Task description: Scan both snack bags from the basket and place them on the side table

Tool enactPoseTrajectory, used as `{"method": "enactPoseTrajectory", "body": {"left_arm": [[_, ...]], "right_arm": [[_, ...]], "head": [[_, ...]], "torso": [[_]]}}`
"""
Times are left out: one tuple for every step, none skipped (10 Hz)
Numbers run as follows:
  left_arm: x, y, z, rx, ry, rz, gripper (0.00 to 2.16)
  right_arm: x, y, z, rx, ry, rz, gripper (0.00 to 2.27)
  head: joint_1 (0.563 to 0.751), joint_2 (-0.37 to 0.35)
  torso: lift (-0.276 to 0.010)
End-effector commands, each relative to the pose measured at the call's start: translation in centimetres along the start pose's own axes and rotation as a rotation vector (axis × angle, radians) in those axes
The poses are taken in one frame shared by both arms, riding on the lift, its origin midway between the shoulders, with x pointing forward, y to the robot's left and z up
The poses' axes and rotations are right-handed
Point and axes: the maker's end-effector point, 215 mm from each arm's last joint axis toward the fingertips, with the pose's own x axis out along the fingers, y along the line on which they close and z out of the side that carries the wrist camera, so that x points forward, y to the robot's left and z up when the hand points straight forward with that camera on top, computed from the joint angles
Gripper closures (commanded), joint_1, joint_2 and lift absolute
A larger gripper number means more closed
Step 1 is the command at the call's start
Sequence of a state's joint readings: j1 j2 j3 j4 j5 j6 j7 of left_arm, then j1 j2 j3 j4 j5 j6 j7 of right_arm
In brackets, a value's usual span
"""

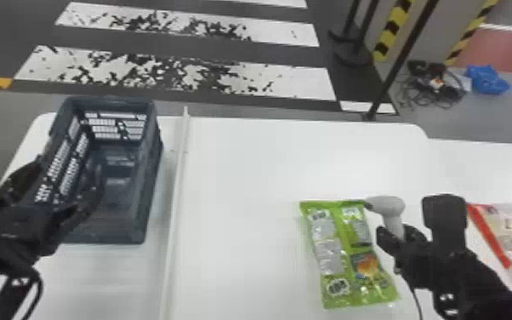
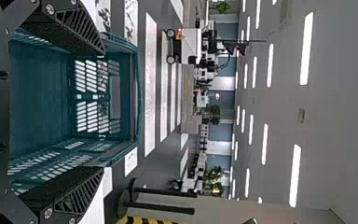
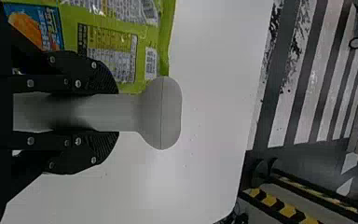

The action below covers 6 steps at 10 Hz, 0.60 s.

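Observation:
At the head view's left, my left gripper point(image 1: 61, 187) stands open over the near part of the dark basket point(image 1: 140, 204), nothing between its fingers. In the left wrist view the left gripper point(image 2: 103, 112) has its fingers apart before the basket point(image 2: 42, 93). My right gripper point(image 1: 399, 238) is shut on the grey scanner point(image 1: 389, 206); the right wrist view has the right gripper point(image 3: 114, 112) clasping the handle of the scanner point(image 3: 161, 112). The green snack bag point(image 1: 336, 255) lies flat on the white table, beside the scanner. The red-edged snack bag point(image 1: 510, 230) lies farther right, beyond the right arm.
A white divider strip point(image 1: 176, 183) runs along the table point(image 1: 242, 178) between basket and green bag. A side table point(image 1: 480, 166) adjoins at the right. A dark stand point(image 1: 399, 59) rises behind the table's far edge.

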<state>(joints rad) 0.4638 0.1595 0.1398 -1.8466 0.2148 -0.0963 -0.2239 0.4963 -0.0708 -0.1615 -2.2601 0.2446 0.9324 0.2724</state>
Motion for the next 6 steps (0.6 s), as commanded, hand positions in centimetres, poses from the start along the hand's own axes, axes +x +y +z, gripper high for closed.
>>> {"method": "enactPoseTrajectory", "body": {"left_arm": [[-0.2,0.0,-0.1,0.003,0.003,-0.002,0.12],[-0.2,0.0,0.0,0.004,0.002,-0.002,0.12],[-0.2,0.0,0.0,0.004,0.002,-0.003,0.12],[-0.2,-0.1,0.0,0.005,0.002,-0.005,0.12],[-0.1,-0.2,0.2,0.005,0.0,-0.006,0.12],[-0.2,-0.1,0.1,0.006,0.001,-0.007,0.12]], "right_arm": [[-1.3,3.3,0.5,-0.05,0.014,0.031,2.26],[-1.7,5.4,0.9,-0.085,0.017,0.049,2.26],[-1.8,7.0,1.2,-0.121,0.015,0.059,2.26],[-1.5,8.5,1.1,-0.158,0.025,0.071,2.26],[-1.0,9.3,0.8,-0.189,0.04,0.065,2.26],[-0.5,9.7,0.3,-0.216,0.06,0.052,2.26]], "head": [[0.695,-0.079],[0.695,-0.043],[0.695,-0.009],[0.695,0.022],[0.695,0.046],[0.695,0.056]], "torso": [[-0.075],[-0.075],[-0.075],[-0.075],[-0.075],[-0.075]]}}
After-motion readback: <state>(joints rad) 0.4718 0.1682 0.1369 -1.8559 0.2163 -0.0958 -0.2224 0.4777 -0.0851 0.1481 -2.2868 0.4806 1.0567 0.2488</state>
